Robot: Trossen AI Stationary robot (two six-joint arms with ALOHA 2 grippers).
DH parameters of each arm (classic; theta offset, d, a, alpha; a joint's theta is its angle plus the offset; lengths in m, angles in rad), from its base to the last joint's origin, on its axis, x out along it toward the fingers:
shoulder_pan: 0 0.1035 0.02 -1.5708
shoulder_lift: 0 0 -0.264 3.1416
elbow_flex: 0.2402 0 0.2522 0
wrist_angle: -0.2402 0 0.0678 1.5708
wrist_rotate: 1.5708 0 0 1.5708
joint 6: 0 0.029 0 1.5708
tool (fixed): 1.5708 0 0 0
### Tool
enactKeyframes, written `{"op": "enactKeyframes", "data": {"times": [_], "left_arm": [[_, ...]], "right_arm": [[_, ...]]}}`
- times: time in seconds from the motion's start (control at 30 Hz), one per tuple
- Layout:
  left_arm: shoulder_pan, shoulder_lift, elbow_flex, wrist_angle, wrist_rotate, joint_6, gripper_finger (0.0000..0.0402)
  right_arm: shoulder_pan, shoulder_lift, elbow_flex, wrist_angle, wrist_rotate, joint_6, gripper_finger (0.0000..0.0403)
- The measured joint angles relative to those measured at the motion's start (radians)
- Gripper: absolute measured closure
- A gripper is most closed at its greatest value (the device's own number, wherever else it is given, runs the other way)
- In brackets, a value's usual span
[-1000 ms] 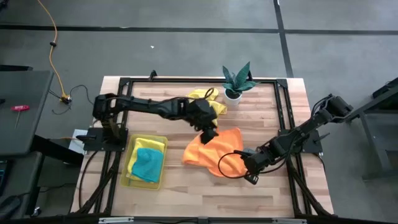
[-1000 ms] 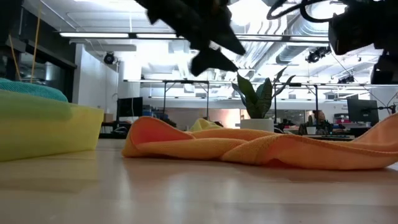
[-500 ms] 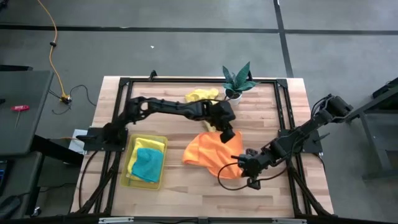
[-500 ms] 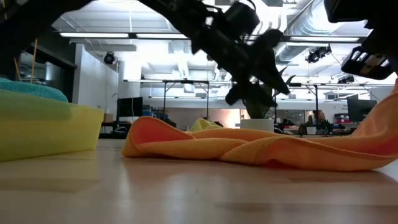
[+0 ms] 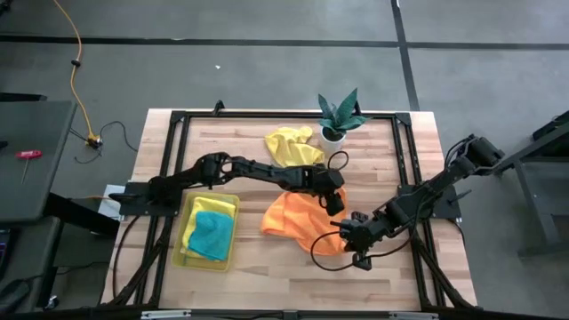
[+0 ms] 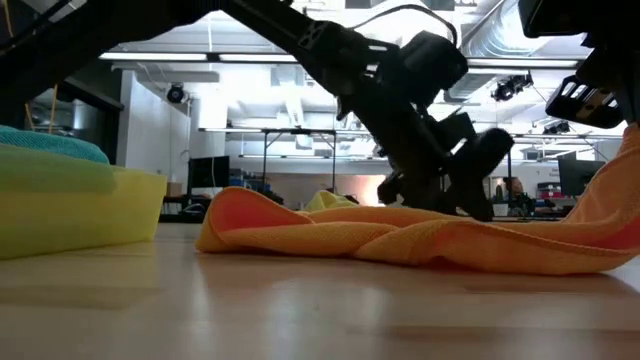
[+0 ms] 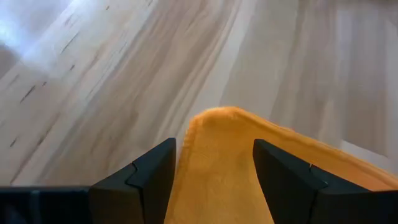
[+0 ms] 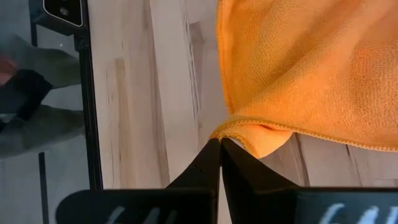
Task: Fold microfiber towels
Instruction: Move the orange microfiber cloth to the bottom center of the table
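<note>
An orange towel lies crumpled on the table's middle; it also shows in the low view. My left gripper is open and low over the towel's far right corner, one finger on either side of it. My right gripper is shut on the towel's near right corner. A yellow towel lies at the far edge. A teal towel lies on another yellow towel in the tray. The olive-green towel is out of view. My right gripper pinches the orange towel's near right corner between its two shut fingers, where the hemmed edge folds over. The fingers come slanting from the table's right side. That corner is raised off the table; the rest of the towel lies on the wood.
A translucent yellow tray stands at the near left. A small potted plant stands at the far edge, right of the yellow towel. A black frame runs round the table top. Bare wood lies along the near edge.
My left gripper has gone toward the table's right edge across the orange towel and come down over its far right corner. My right gripper has drawn a little toward the table's left and raised the towel's near right corner; the rest of the towel has stayed.
</note>
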Motion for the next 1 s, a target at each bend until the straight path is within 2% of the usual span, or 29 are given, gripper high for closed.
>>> {"op": "enactKeyframes", "data": {"times": [0.13, 0.23, 0.3, 0.43, 0.47, 0.73, 0.83, 1.0], "left_arm": [[-0.002, 0.027, 0.003, 0.008, 0.031, 0.013, 0.0198], [-0.001, 0.03, 0.004, 0.0, 0.064, 0.034, 0.0216], [-0.004, 0.027, 0.004, -0.015, 0.051, 0.072, 0.025], [0.003, -0.007, 0.0, -0.104, 0.085, 0.161, 0.0371], [0.007, -0.022, -0.002, -0.137, 0.102, 0.174, 0.0386], [0.075, -0.201, -0.005, -0.303, 0.108, 0.299, 0.0399], [0.097, -0.291, -0.005, -0.35, 0.101, 0.318, 0.04], [0.143, -0.454, -0.005, -0.416, 0.049, 0.318, 0.0401]], "right_arm": [[0.0, 0.0, 0.0, 0.001, 0.0, 0.002, 0.0403], [0.0, 0.0, 0.0, 0.001, 0.0, 0.002, 0.0403], [0.0, 0.0, 0.0, 0.0, 0.0, -0.002, 0.0403], [0.0, 0.0, 0.0, -0.013, 0.029, -0.003, 0.0403], [0.0, 0.0, 0.0, -0.02, 0.039, 0.002, 0.0403], [-0.023, -0.006, 0.0, -0.072, 0.09, 0.023, 0.0403], [-0.038, -0.028, 0.015, -0.146, 0.111, 0.049, 0.0403], [-0.063, -0.119, 0.086, -0.332, 0.263, 0.122, 0.0403]]}}
